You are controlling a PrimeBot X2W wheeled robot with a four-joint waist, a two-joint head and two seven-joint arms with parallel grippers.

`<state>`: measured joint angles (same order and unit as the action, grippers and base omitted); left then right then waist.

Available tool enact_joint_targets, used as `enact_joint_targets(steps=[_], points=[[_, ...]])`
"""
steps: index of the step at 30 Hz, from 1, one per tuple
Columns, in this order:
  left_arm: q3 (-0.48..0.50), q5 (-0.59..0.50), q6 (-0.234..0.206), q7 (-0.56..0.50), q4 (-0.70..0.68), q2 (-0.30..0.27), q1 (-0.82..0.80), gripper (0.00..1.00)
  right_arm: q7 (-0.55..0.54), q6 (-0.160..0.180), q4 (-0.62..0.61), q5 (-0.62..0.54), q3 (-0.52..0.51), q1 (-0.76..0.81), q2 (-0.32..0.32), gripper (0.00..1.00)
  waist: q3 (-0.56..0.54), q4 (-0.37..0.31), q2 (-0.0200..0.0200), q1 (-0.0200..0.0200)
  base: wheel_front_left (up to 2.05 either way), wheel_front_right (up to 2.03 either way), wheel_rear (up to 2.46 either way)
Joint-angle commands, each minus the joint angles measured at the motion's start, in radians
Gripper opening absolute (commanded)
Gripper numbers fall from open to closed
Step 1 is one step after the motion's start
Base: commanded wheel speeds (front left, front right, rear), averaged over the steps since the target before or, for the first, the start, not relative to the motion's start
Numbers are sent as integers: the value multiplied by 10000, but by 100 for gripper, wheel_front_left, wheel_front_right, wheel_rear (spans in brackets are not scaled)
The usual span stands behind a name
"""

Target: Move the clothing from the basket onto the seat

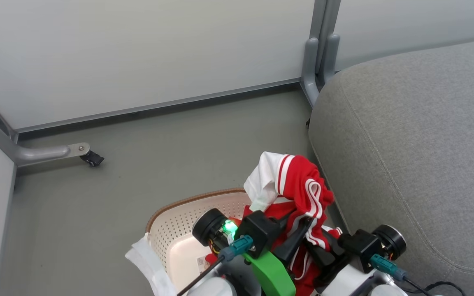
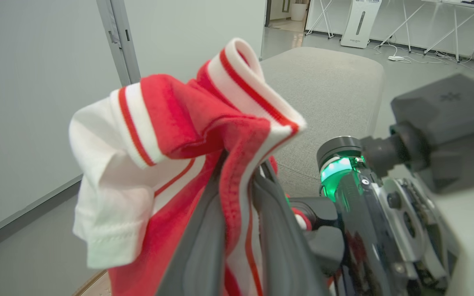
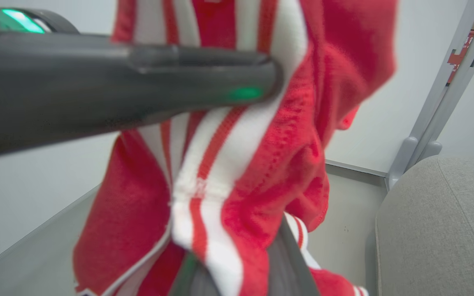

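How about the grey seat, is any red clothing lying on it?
No, the red clothing is held up beside the grey seat, none of it lying on top.

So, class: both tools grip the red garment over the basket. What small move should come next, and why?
Probably raise both arms a little. The left tool and right tool are shut on the red garment, yet its lower folds hang down to the basket, beside the seat; clearing the rim first seems wise.
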<state>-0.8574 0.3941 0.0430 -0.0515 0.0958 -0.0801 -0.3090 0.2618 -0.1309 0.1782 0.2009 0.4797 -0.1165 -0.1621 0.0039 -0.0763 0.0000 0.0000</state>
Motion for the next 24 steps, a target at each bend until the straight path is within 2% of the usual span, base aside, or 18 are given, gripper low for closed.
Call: enact_joint_targets(steps=[1, 4, 14, 24], points=[[-11, 83, 0, -17, -32, -79, 79, 11, 48, 3, -74, 68, -63, -18, -8, 0, 19, 27, 0, 0, 0, 0, 0], [-25, 92, -69, -63, -40, -103, 100, 100, 48, 3, -46, 118, -95, 79, -37, 0, 29, 51, 0, 0, 0, 0, 0], [-31, 6, -228, 70, -80, -161, 55, 100, 48, 3, 38, 191, -152, 203, -72, 0, 62, 4, 0, 0, 0, 0, 0], [-57, 31, -345, 178, -55, -200, 96, 100, 48, 3, -82, 148, -641, 396, -29, 0, 113, -78, 0, 0, 0, 0, 0]])
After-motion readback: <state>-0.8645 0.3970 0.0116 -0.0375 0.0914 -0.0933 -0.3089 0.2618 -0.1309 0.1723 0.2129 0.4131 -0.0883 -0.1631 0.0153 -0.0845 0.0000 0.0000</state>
